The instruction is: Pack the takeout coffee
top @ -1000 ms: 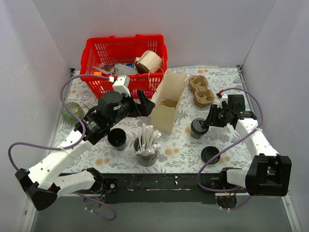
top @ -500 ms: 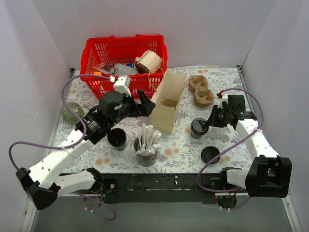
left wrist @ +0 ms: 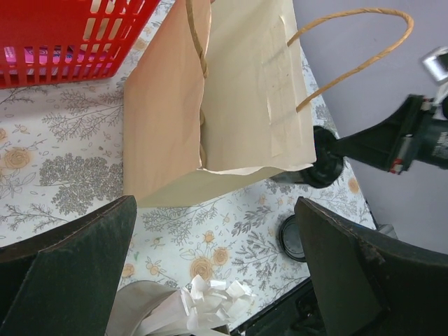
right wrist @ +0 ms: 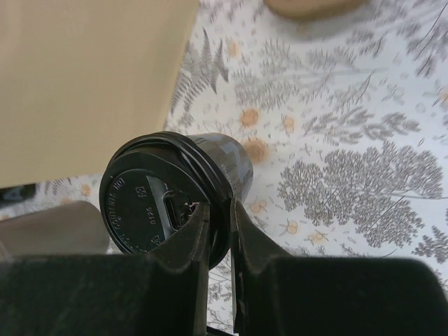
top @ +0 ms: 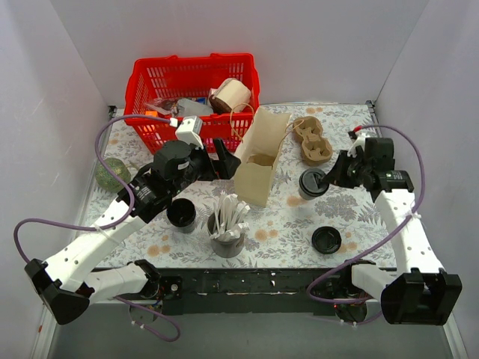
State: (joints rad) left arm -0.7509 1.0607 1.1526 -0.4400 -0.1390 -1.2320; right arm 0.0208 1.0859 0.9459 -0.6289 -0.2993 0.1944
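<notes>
On the left, the left tool (top: 227, 161) is spread wide and holds nothing. It hangs just beside the paper bag (top: 258, 161), not touching it. The bag stands open in the middle of the table (top: 281, 217). To the right of the bag is the takeout coffee (top: 310, 182), near the bag but not in it. The right tool (right wrist: 220, 217) is pinching the edge of the black lid (right wrist: 150, 203) (one side on top of the lid, one down the outside).

That is a thin grip. I think the lid could pop off, and then the cup would fall and spill. The cup could also bump the bag's edge and knock the bag over, since nothing holds the bag.

The table has a cloth with grey leaves and orange flowers, so things may slide a bit on it. Plain pale walls stand close on three sides.
</notes>
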